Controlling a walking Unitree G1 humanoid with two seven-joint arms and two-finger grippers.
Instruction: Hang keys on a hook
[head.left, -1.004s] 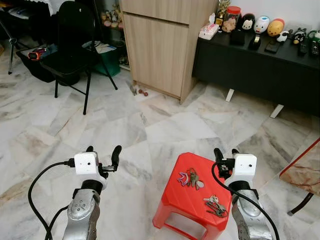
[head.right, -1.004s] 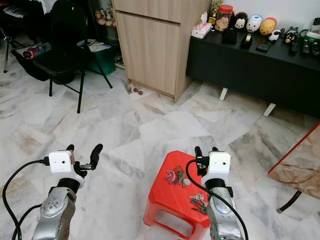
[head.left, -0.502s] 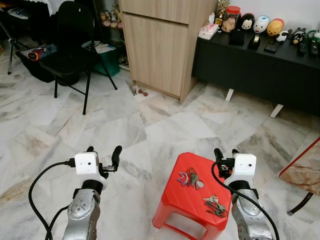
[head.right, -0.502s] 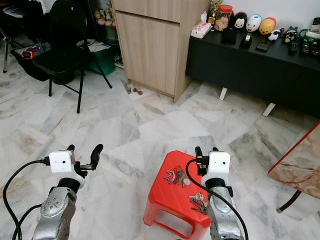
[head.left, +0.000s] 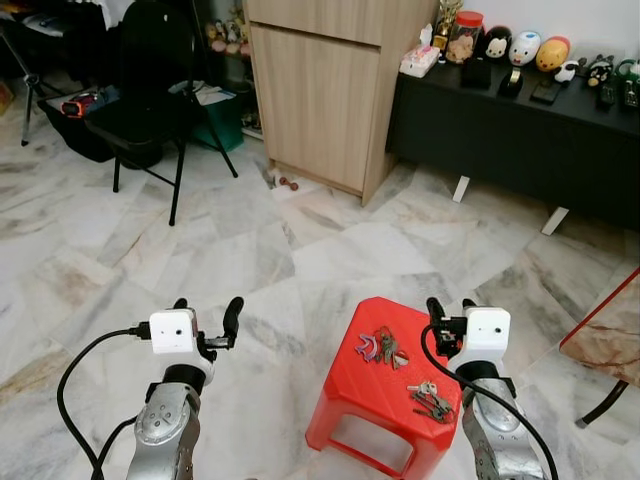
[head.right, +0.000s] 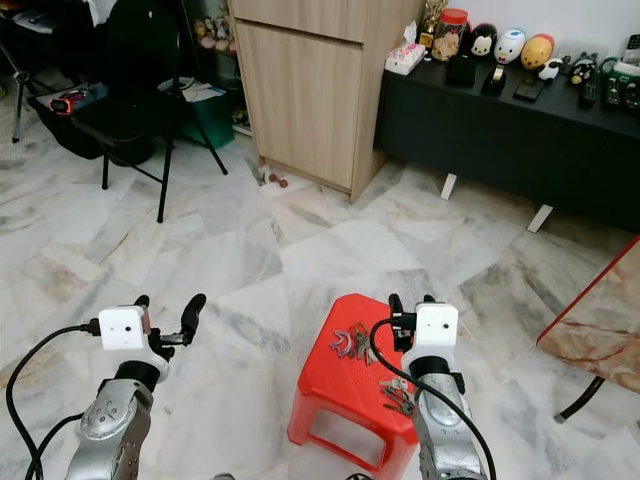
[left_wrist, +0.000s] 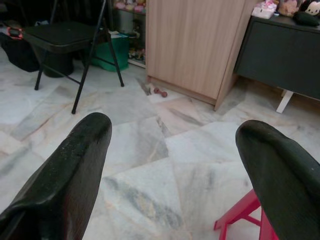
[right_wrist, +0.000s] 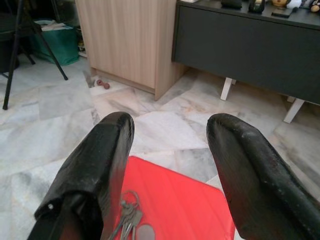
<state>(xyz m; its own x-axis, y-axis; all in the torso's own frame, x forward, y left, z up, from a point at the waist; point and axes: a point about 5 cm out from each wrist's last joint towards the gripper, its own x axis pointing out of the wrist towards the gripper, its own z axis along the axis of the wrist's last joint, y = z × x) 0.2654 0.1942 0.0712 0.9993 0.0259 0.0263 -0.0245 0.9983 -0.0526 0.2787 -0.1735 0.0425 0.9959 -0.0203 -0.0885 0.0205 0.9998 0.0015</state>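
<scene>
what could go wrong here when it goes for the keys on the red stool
Two key bunches lie on the red stool: the keys with purple tags and the plain keys nearer the open right gripper. It may grab the wrong bunch. The plain keys sit close to the stool's edge, so a nudge might drop them. The stool looks light and could slide on the marble floor.

Even, bright indoor light falls softly on the pale marble floor (head.left: 300, 250) with faint sheen and only weak shadows, the far left corner around the black chair (head.left: 150, 90) stays dim, head views are sharp, and both wrist views show near black fingers (left_wrist: 65, 175) soft and out of focus.
</scene>
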